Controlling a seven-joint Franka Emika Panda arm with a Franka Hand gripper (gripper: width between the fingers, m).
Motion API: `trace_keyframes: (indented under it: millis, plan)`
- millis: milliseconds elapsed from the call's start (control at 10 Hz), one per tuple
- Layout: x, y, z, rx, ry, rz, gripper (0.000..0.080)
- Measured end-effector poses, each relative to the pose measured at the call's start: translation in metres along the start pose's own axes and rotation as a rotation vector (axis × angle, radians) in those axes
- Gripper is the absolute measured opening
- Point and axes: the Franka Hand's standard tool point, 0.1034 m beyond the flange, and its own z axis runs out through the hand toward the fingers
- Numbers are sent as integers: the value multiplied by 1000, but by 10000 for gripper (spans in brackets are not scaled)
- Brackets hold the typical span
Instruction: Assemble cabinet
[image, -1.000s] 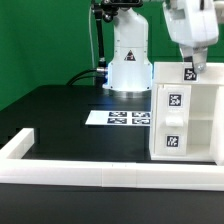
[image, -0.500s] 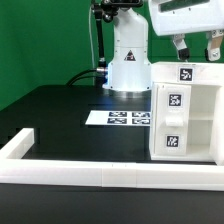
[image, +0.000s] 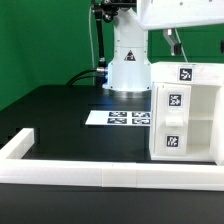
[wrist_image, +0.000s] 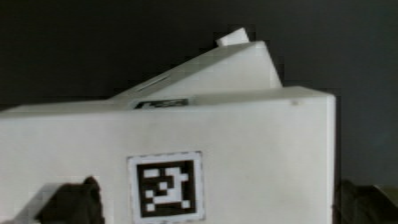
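The cabinet (image: 186, 112) is a tall white box with black-and-white tags on its top and front, standing upright at the exterior view's right. My gripper (image: 197, 36) hangs above its top, clear of it, open and holding nothing. In the wrist view the cabinet's top face (wrist_image: 231, 130) with one tag fills most of the picture's lower half. My dark fingertips (wrist_image: 75, 202) stand on either side of it, apart from the cabinet.
The marker board (image: 122, 118) lies flat on the black table beside the cabinet, toward the exterior view's left. A long low white rail (image: 100, 173) runs along the table's front edge and turns back at the left. The arm's white base (image: 128, 62) stands at the back.
My gripper has turned above the cabinet's top, staying at about the same height. The jaws stayed open. The cabinet's top has shifted slightly left.
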Motion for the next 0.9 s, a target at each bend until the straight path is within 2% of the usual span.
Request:
trace_keyframes:
  millis: [300, 400, 500, 700, 900]
  plan:
    - [1, 1, 0, 0, 0, -180, 649]
    - [2, 2, -1, -12, 3, -314, 649]
    - [4, 2, -3, -36, 11, -482, 649]
    - [7, -1, -3, -42, 19, -840, 649]
    - [8, 0, -2, -50, 32, -933, 649]
